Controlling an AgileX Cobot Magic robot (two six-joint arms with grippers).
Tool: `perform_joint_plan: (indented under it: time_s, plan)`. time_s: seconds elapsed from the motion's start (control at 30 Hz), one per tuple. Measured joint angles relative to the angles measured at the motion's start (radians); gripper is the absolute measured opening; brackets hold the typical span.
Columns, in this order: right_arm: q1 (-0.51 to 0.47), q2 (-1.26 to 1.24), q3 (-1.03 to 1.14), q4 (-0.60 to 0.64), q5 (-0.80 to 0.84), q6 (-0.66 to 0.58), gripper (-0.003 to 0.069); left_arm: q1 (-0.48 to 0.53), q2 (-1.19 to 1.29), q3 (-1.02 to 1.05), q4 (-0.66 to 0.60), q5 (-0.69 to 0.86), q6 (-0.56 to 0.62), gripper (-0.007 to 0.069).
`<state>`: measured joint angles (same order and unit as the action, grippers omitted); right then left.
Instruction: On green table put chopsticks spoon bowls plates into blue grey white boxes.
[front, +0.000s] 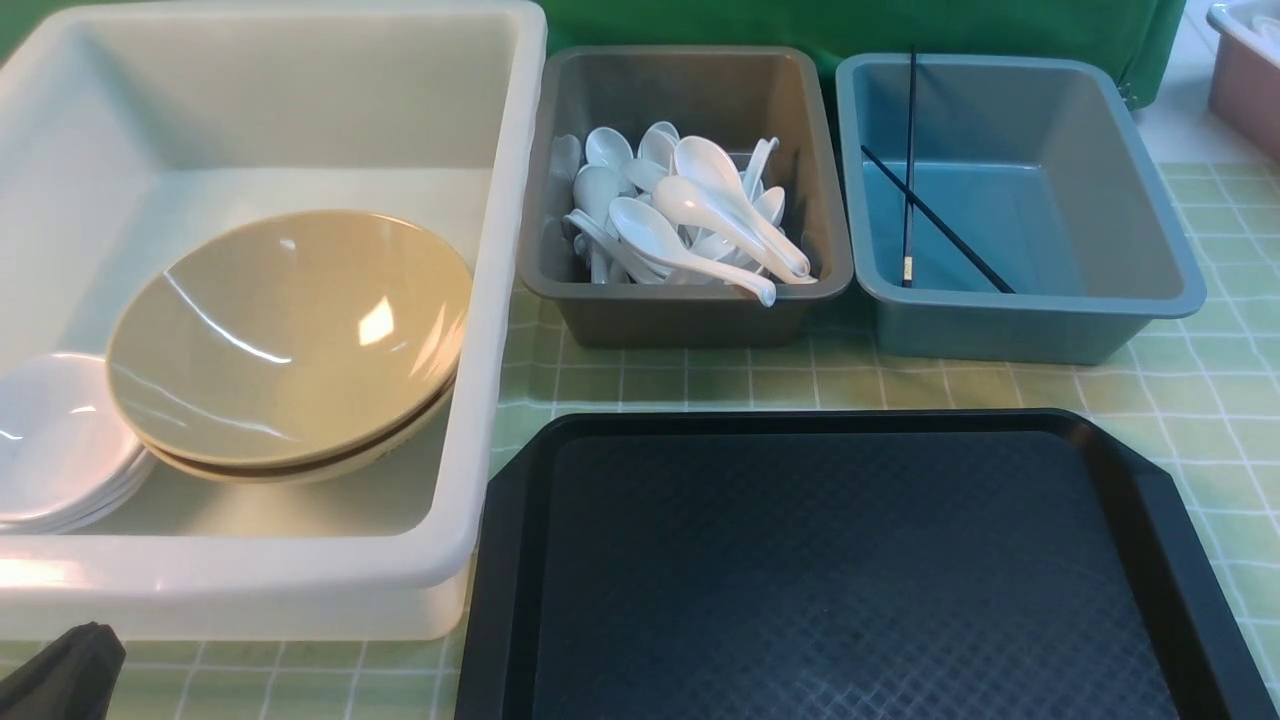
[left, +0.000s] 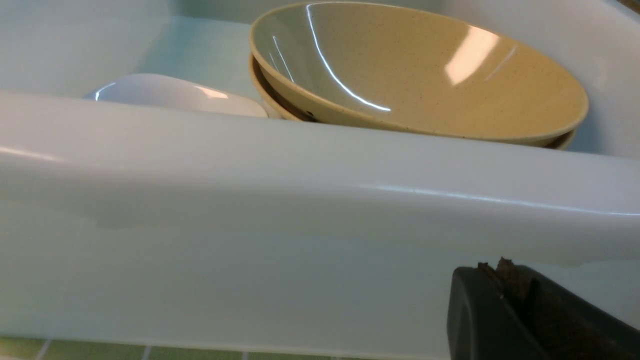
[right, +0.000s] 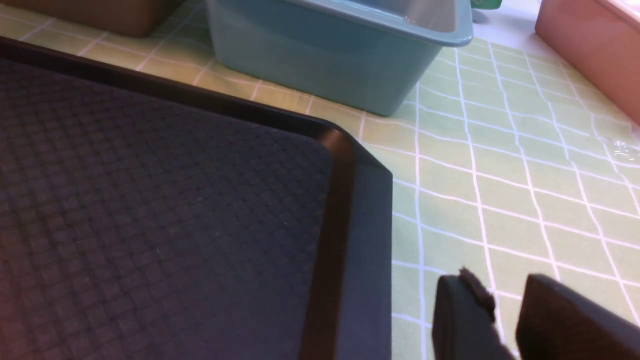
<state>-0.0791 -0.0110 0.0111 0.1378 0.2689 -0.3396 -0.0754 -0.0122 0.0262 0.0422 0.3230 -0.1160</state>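
Two glossy tan bowls (front: 290, 340) lie stacked and tilted in the big white box (front: 500, 300), touching a pile of small white plates (front: 55, 440) beside them. White spoons (front: 690, 215) fill the grey box (front: 690, 300), and two thin black chopsticks (front: 909, 170) lie crossed in the blue box (front: 1150, 250), all on the green table (front: 1210, 400) behind a black tray (front: 850, 570). Near the white box the left gripper (left: 505, 280) has its jaws together, while the right gripper (right: 505, 305) hovers beside the tray, jaws slightly apart, holding nothing.

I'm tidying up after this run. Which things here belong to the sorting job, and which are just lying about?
Job: bowls, plates in white box; spoons in grey box; chopsticks in blue box.
Just there: black tray, pinkish tub.
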Motion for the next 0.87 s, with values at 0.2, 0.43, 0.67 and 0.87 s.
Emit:
perform_joint_plan:
  time_s: [0.2,0.43,0.67,0.87]
  plan:
    - [0.000,0.000,0.000,0.000,0.000,0.000,0.0186,0.000,0.000,0.000,0.000,0.000,0.000,-0.0001]
    - [0.000,0.000,0.000,0.000,0.000,0.000,0.0193,0.000,0.000,0.000,0.000,0.000,0.000,-0.0001]
    - [0.000,0.000,0.000,0.000,0.000,0.000,0.0200,0.000,0.000,0.000,0.000,0.000,0.000,-0.0001]
    - [0.000,0.000,0.000,0.000,0.000,0.000,0.0205,0.000,0.000,0.000,0.000,0.000,0.000,-0.0001]
